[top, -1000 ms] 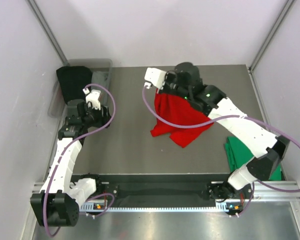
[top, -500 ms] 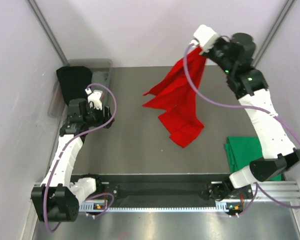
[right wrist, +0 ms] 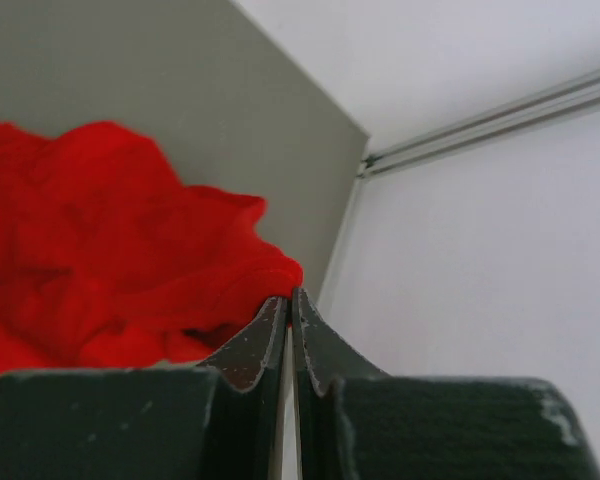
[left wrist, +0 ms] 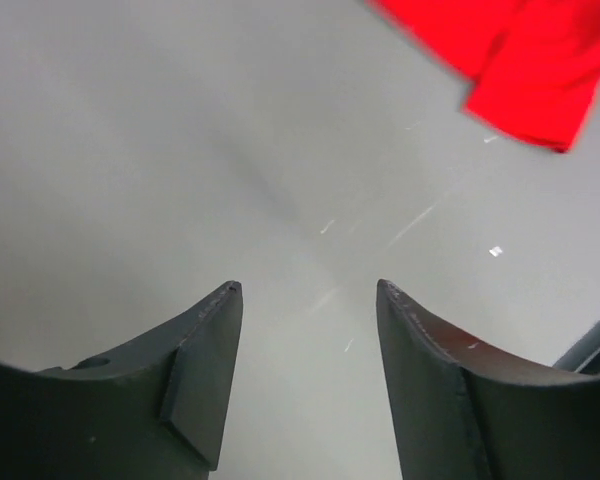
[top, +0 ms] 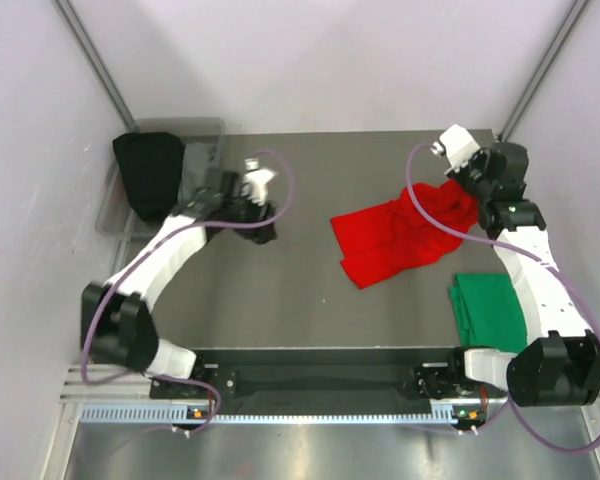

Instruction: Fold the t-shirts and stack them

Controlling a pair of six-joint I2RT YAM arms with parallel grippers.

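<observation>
The red t-shirt point(top: 392, 236) lies crumpled on the right half of the table, with one corner drawn up toward the back right. My right gripper point(top: 466, 198) is shut on that corner; in the right wrist view the cloth point(right wrist: 110, 240) bunches at the closed fingertips point(right wrist: 288, 297). The green t-shirt point(top: 486, 310) lies folded at the near right edge. My left gripper point(top: 264, 226) hovers over bare table left of centre. It stands open and empty point(left wrist: 305, 288), with the red t-shirt's hem point(left wrist: 525, 60) some way ahead of it.
A grey bin point(top: 202, 150) holding a black cloth point(top: 148, 175) stands at the back left corner. White walls close in the table point(top: 280, 290) on three sides. Purple cables loop off both wrists.
The right arm swung the red t-shirt up high, then brought it down toward the back right, still gripping it. The left arm reached from the left edge toward the table's middle.
</observation>
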